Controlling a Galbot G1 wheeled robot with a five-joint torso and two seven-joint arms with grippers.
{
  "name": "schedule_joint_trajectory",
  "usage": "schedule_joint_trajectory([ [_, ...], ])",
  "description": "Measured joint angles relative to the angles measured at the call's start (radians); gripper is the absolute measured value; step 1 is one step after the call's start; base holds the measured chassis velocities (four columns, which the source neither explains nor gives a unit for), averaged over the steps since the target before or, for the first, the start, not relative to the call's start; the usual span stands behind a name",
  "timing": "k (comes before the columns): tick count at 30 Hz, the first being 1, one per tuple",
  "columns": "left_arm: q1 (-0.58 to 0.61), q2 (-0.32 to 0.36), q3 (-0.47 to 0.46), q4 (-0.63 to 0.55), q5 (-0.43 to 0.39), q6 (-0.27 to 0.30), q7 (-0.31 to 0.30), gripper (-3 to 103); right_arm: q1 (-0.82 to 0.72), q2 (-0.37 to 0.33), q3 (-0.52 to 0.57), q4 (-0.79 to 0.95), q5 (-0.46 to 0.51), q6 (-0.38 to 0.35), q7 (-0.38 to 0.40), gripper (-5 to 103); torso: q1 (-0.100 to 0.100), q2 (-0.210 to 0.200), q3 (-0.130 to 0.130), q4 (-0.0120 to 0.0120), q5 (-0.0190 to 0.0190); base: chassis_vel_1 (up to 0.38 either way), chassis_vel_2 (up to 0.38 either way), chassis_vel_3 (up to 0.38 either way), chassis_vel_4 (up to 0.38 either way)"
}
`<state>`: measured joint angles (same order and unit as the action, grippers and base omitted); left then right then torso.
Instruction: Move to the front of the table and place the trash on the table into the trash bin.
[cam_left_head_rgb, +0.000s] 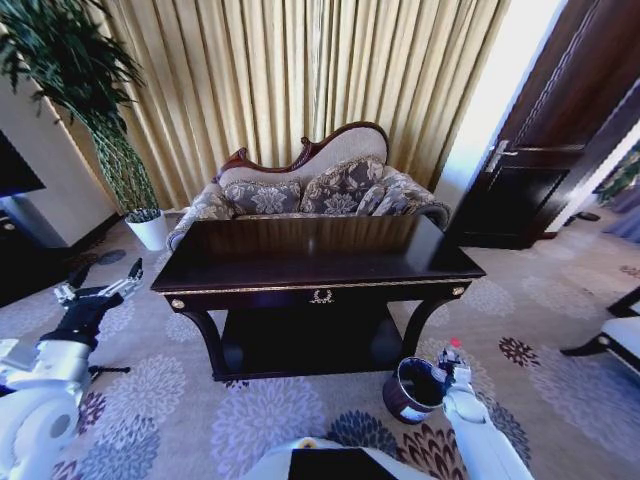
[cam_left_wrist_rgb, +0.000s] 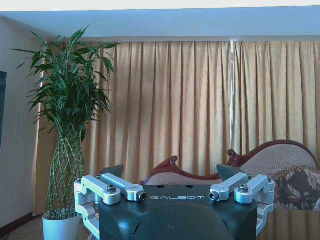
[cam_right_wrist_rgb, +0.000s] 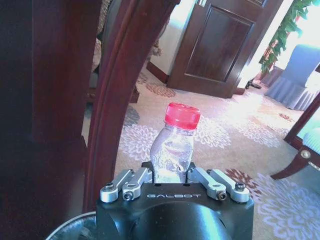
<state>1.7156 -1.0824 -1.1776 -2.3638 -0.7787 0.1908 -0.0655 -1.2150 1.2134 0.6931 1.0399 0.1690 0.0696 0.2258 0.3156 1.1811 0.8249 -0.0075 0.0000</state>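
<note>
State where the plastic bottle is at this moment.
The bottle is clamped in the right gripper, low on the robot's right, just above the trash bin on the carpet beside the table's front right leg.

I have the bench (cam_left_head_rgb: 318, 262) straight ahead, a sofa (cam_left_head_rgb: 310, 190) behind its far edge. The trash bin (cam_left_head_rgb: 412, 390) sits on the floor by the bench's front right leg, my right claw (cam_left_head_rgb: 452, 372) just beside it, gripping the bottle (cam_right_wrist_rgb: 172, 145). My left claw (cam_left_head_rgb: 100, 290) hangs off the bench's left end.

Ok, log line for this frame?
right gripper: shut on bottle, above trash bin | left gripper: open, idle | table top bare
</note>
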Motion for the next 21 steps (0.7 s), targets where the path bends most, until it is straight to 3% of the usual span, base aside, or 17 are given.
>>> schedule_joint_trajectory([
  [1,0.000,0.000,0.000,0.000,0.000,0.000,0.000,100,0.000,0.000,0.000,0.000,0.000,0.000,0.000,26,0.000,0.000,0.000,0.0000,0.0000,0.000,0.000,0.000,0.000],
  [5,-0.001,0.001,0.010,0.000,0.001,-0.007,0.012,100,-0.014,0.001,0.002,0.018,0.014,0.001,0.002,47,0.000,0.000,0.000,0.0000,-0.0002,0.000,0.000,0.000,0.000],
  [7,-0.002,0.001,0.013,0.001,0.003,-0.007,0.013,100,-0.016,0.001,0.003,0.023,0.018,0.001,0.002,47,0.000,0.000,0.000,0.0001,-0.0001,0.000,0.000,0.000,0.000],
  [10,-0.004,0.001,0.019,0.005,0.006,-0.009,0.014,100,-0.023,0.001,0.003,0.035,0.023,0.001,0.002,64,0.000,0.000,0.000,0.0000,-0.0001,0.000,0.000,0.000,0.000],
  [11,-0.004,0.001,0.019,0.005,0.006,-0.009,0.014,100,-0.023,0.001,0.003,0.035,0.023,0.001,0.002,64,0.000,0.000,0.000,0.0000,-0.0001,0.000,0.000,0.000,0.000],
  [16,0.000,0.001,0.020,0.013,0.006,-0.012,0.014,100,-0.030,0.003,0.003,0.056,0.025,-0.004,0.002,85,0.000,0.000,0.000,0.0002,-0.0001,0.000,0.000,0.000,0.000],
  [21,-0.001,0.003,0.021,0.016,0.007,-0.013,0.014,100,-0.042,0.006,0.003,0.093,0.043,-0.027,0.002,99,0.000,0.000,0.000,0.0001,-0.0001,0.000,0.000,0.000,0.000],
])
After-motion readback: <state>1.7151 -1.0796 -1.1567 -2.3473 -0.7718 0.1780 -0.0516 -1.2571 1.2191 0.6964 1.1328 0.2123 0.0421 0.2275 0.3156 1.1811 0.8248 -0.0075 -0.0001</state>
